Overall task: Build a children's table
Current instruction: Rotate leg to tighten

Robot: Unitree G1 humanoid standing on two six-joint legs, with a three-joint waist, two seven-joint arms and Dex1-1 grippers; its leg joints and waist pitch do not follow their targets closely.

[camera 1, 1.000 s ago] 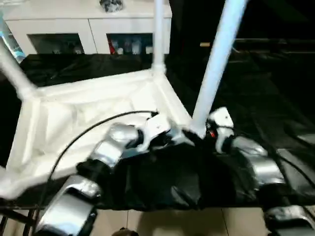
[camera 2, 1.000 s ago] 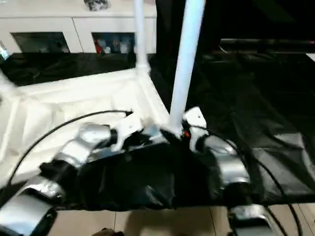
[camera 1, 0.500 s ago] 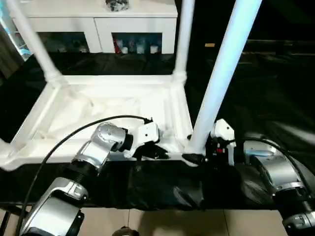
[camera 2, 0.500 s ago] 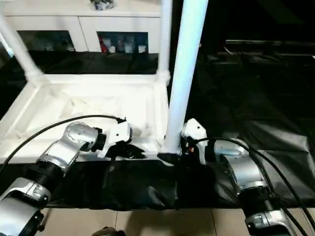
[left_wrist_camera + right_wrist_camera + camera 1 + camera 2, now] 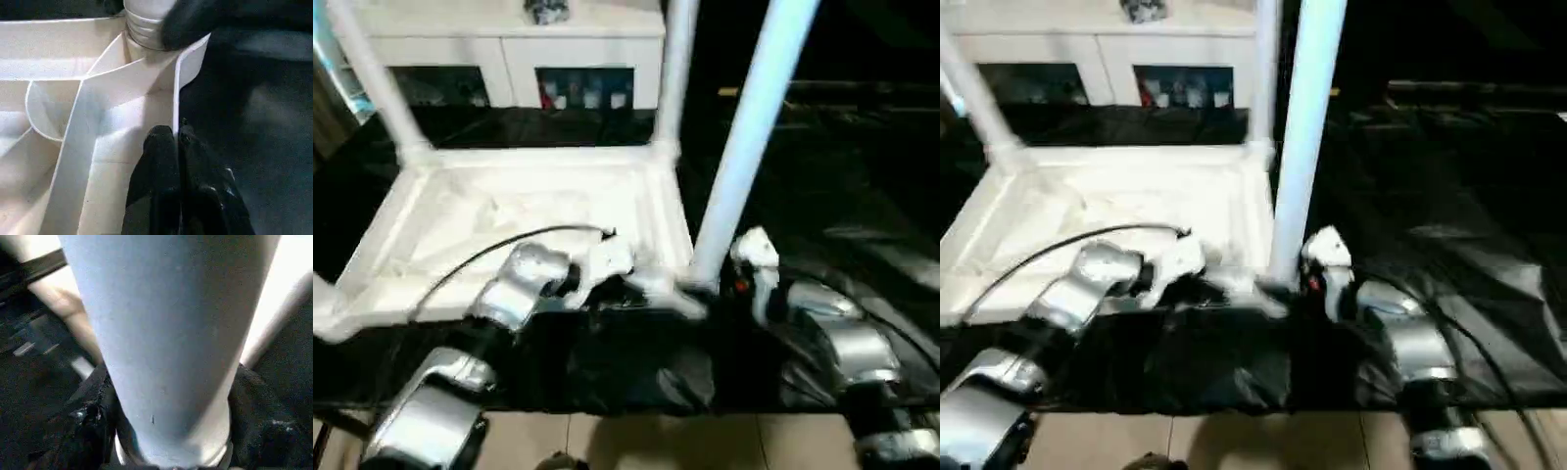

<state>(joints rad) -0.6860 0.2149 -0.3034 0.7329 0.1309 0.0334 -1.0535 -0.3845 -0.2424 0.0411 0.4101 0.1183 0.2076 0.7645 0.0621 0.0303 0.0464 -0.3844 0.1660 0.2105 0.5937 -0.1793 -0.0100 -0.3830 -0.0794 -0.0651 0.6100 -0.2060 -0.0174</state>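
The children's table lies upside down on the black-covered table, with its white ribbed tabletop (image 5: 509, 206) facing up. Four white legs stand in its corner sockets: far left (image 5: 372, 78), far right (image 5: 677, 69), near left and near right (image 5: 744, 137). My left gripper (image 5: 175, 139) is shut on the thin rim wall (image 5: 174, 88) of the tabletop, just beside the near right socket (image 5: 146, 29). My right gripper (image 5: 171, 382) is at the foot of the near right leg (image 5: 166, 323). One black finger (image 5: 98, 426) presses each side of it.
A white cabinet (image 5: 499, 49) with glass doors stands behind the work table. Crumpled black cover (image 5: 842, 176) spreads to the right and hangs over the front edge. Beige floor (image 5: 626, 441) shows below. A black cable (image 5: 480, 255) arcs over my left forearm.
The tabletop has turned with its legs, while the cabinet and floor have hardly shifted. Both grippers stay at the tabletop's near right corner. The right fingers have drawn in onto the leg.
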